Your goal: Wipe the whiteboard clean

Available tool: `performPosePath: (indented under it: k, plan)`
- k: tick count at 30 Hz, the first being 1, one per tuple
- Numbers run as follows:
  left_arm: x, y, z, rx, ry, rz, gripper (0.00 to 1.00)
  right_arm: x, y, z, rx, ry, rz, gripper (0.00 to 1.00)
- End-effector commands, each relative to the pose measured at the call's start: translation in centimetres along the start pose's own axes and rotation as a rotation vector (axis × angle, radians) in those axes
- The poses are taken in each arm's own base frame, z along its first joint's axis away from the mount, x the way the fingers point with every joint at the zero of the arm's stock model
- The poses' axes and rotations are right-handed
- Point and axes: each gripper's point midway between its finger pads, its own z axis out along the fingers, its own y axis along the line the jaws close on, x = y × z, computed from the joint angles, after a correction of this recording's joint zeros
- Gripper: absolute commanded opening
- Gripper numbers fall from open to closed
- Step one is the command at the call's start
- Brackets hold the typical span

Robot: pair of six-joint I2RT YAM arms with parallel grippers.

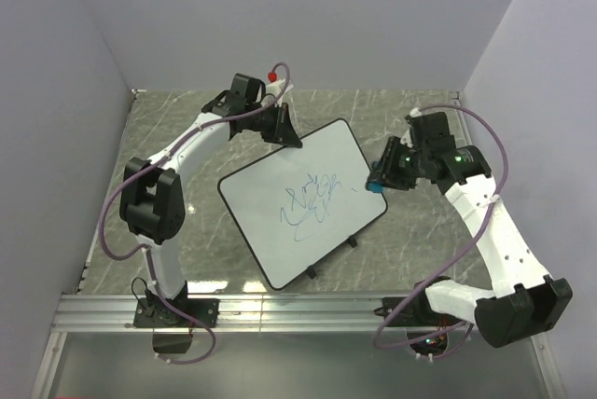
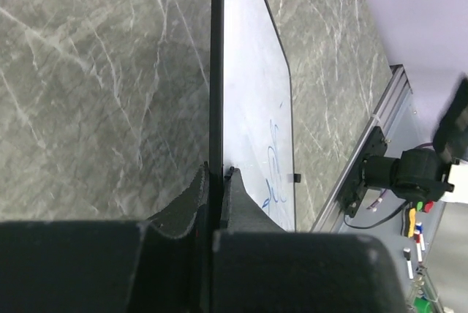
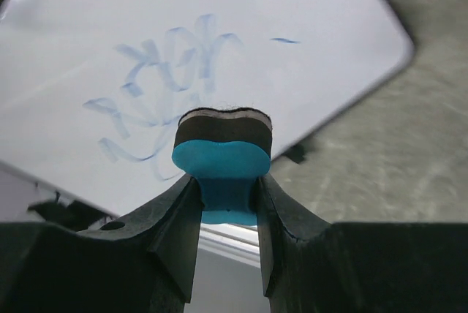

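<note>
The whiteboard (image 1: pixel 280 222) lies tilted on the marble table, with blue scribbles (image 1: pixel 311 201) near its middle. My left gripper (image 1: pixel 284 130) is shut on the board's far top edge; in the left wrist view the black rim (image 2: pixel 216 72) runs between the fingers (image 2: pixel 191 200). My right gripper (image 1: pixel 378 178) is shut on a small blue eraser (image 3: pixel 223 161) with a dark felt face and holds it just above the board's right edge (image 3: pixel 344 79), right of the scribbles (image 3: pixel 168 64).
Small black feet (image 1: pixel 352 241) stick out under the board's near edge. An aluminium rail (image 1: pixel 298 310) runs along the table's near edge. Grey walls close in the left, back and right. Markers (image 2: pixel 415 236) lie beyond the rail.
</note>
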Motion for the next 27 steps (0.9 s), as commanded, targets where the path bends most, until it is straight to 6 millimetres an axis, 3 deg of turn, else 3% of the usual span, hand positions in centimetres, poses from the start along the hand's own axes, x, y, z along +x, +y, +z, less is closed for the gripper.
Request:
performPosePath:
  k: [1, 8, 13, 18, 22, 27]
  plan:
    - [0.3, 3.6, 0.5, -0.186, 0.012, 0.106, 0.00, 0.0, 6.5, -0.3, -0.253, -0.036, -0.148, 0.00]
    - [3.0, 3.7, -0.5, -0.205, 0.003, 0.073, 0.00, 3.3, 11.3, 3.2, -0.363, 0.027, -0.245, 0.00]
    - [3.2, 3.1, -1.5, -0.220, -0.018, 0.075, 0.00, 5.5, 13.9, 6.1, -0.388, 0.058, -0.342, 0.00]
    - [2.6, 2.5, -2.4, -0.236, -0.040, 0.072, 0.00, 8.0, 17.4, 7.4, -0.415, 0.092, -0.435, 0.00]
    - [2.3, 2.0, -3.1, -0.242, -0.055, 0.077, 0.00, 9.8, 18.9, 8.6, -0.426, 0.124, -0.470, 0.00]
    - [2.3, 1.6, -3.6, -0.246, -0.056, 0.082, 0.00, 11.4, 18.7, 9.9, -0.407, 0.141, -0.487, 0.00]
